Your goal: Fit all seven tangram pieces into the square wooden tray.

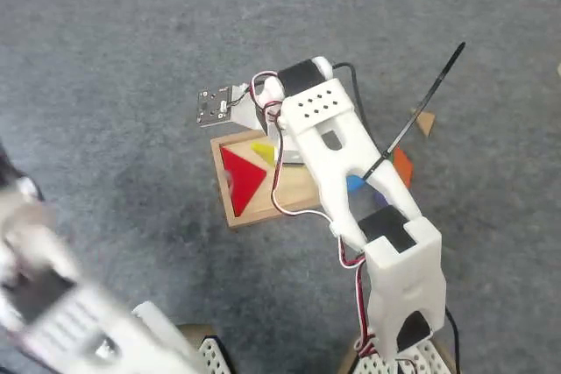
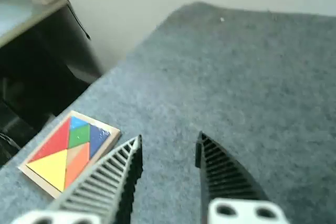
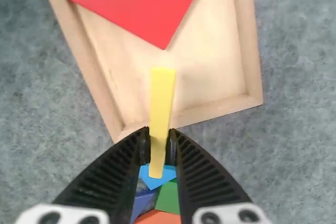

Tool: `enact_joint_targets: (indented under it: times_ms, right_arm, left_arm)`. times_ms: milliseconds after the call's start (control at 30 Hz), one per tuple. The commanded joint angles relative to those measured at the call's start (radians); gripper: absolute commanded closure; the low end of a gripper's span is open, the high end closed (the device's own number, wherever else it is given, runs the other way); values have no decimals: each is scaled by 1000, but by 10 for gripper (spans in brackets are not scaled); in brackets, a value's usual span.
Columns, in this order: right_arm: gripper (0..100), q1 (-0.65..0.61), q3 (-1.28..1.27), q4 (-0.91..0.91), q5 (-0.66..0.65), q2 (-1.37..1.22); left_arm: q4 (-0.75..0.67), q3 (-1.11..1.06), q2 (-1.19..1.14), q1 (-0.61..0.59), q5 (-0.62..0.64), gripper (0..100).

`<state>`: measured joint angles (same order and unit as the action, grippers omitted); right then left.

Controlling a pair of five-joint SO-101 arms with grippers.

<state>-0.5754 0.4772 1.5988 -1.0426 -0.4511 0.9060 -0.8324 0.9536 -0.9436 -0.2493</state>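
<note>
The square wooden tray [image 3: 247, 45] lies on grey carpet, also seen mid-table as the tray [image 1: 294, 190] in the high view. A large red triangle [image 3: 142, 3] lies flat in it against one side. My right gripper [image 3: 156, 137] hovers over the tray's near rim, shut on a yellow piece [image 3: 160, 103] held on edge; in the high view the yellow piece [image 1: 263, 151] sits beside the red triangle [image 1: 241, 177]. Blue [image 3: 155, 180], green [image 3: 169, 201] and orange [image 3: 157, 216] pieces show beneath the fingers. My left gripper [image 2: 170, 140] is open over bare carpet, holding nothing.
Blue [image 1: 355, 183], orange [image 1: 402, 165] and tan [image 1: 425, 122] pieces lie on the carpet right of the tray. A finished tangram picture [image 2: 68, 150] lies near the left gripper. The left arm [image 1: 53, 304] is blurred at the lower left. A black cable tie [image 1: 421, 107] sticks out from the right arm.
</note>
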Motion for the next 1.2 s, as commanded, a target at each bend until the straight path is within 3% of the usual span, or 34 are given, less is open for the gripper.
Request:
enact_joint_targets:
  times_ms: [0, 233, 400, 567, 767, 1033, 1167]
  right_arm:
    - [973, -8, 29, -27, 9, 4]
    - [973, -58, 5, -73, 8, -59]
    - [972, -59, 5, -122, -15, -31]
    - [972, -84, 6, -116, -60, -24]
    - [961, -77, 6, -125, -60, -51]
    - [712, -25, 6, -237, 14, -94]
    - [650, -18, 6, -285, 68, -88]
  left_arm:
    - [144, 444, -543, -6, -12, 830]
    - [477, 1343, -1347, -158, -11, 830]
    - [657, 1975, -1735, -210, -11, 830]
    - [792, 2477, -2051, -215, -9, 830]
    - [789, 2488, -2136, -215, -8, 830]
    - [816, 2514, -2128, -224, -8, 830]
    - [818, 2514, -2125, -218, -8, 830]
